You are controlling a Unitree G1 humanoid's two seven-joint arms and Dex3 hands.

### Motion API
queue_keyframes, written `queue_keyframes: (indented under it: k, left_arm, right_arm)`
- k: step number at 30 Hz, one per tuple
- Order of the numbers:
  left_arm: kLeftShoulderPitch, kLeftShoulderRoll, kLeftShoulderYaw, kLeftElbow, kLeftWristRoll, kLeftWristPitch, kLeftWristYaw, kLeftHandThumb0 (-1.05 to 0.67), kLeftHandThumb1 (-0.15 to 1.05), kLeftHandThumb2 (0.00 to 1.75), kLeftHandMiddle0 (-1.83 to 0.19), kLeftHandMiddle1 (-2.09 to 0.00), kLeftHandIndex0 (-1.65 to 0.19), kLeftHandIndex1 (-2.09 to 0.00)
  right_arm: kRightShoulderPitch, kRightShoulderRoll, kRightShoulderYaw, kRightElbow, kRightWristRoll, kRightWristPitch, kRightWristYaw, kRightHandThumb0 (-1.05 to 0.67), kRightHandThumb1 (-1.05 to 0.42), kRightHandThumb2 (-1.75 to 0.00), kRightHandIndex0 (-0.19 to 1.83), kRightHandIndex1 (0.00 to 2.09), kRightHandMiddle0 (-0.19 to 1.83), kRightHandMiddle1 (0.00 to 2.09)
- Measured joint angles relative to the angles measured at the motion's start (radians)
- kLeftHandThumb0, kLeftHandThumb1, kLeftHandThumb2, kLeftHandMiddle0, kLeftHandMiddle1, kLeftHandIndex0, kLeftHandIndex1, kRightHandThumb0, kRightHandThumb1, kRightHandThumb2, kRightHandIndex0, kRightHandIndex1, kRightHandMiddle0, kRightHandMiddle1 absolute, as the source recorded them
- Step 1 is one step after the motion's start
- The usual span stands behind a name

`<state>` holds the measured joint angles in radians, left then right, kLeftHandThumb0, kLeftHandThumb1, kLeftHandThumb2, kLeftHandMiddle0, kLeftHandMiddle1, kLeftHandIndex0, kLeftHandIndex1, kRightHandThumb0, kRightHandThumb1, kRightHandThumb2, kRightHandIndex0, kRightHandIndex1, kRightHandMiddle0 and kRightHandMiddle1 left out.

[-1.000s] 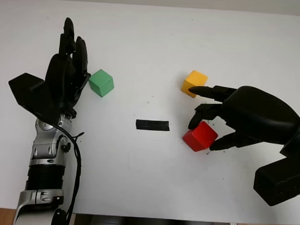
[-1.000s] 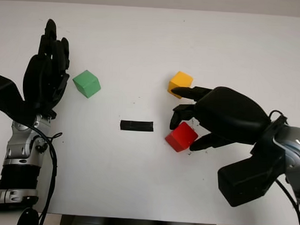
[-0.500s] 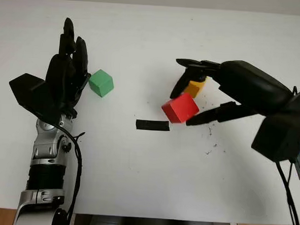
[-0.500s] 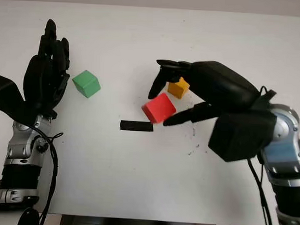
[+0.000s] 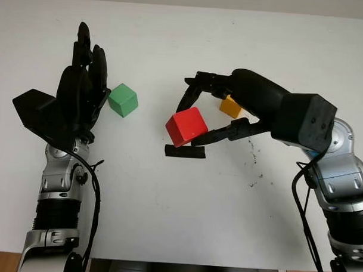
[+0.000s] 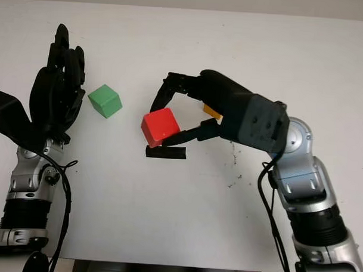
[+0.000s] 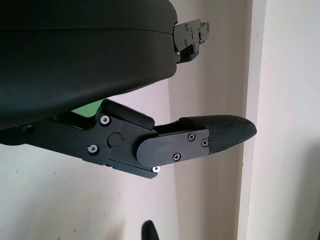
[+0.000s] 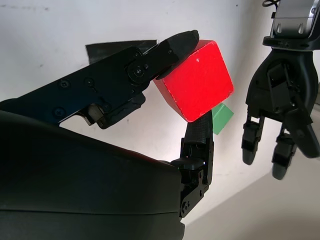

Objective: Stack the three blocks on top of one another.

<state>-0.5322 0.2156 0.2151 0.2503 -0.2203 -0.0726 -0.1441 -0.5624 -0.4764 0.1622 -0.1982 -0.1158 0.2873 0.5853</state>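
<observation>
My right hand [image 5: 192, 115] is shut on the red block [image 5: 186, 126], holding it in the air above the black tape mark [image 5: 184, 151] at the table's middle. The right wrist view has the red block [image 8: 196, 81] pinched between fingertips [image 8: 176, 42]. The yellow block [image 5: 230, 106] lies on the table behind the right hand, partly hidden by it. The green block [image 5: 122, 100] sits at the left, just right of my open left hand [image 5: 85, 67], which is held about level above the table without touching it.
The white table [image 5: 179, 213] has dark specks [image 5: 255, 168] right of the tape mark. Its front edge runs along the bottom of the eye views.
My right hand closed on the red block, lifted it off the table and carried it left, past the yellow block, to above the tape mark. The left hand stayed put.
</observation>
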Motion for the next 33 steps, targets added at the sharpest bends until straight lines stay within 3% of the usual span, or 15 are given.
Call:
queue_keyframes:
  k: [17,28,33]
  left_arm:
    - [0.003,0.000,0.001,-0.006,-0.004,0.011,-0.005,-0.76,1.05,0.57,0.14,-0.05,0.19,-0.05]
    - [0.003,0.000,0.001,-0.006,-0.001,0.010,0.000,-0.78,1.05,0.56,0.13,-0.06,0.18,-0.06]
    - [0.003,0.000,0.001,-0.006,0.001,0.010,0.002,-0.77,1.05,0.56,0.13,-0.05,0.18,-0.06]
  right_arm:
    - [0.072,0.024,0.023,0.010,-0.037,0.007,-0.040,-0.42,-0.92,-0.05,0.20,0.04,0.38,1.62]
    - [0.083,-0.014,0.029,0.046,-0.113,-0.064,-0.049,-0.43,-0.92,-0.05,0.21,0.05,0.39,1.63]
    - [0.083,-0.028,0.043,0.082,-0.166,-0.181,-0.072,-0.43,-0.91,-0.05,0.24,0.06,0.42,1.63]
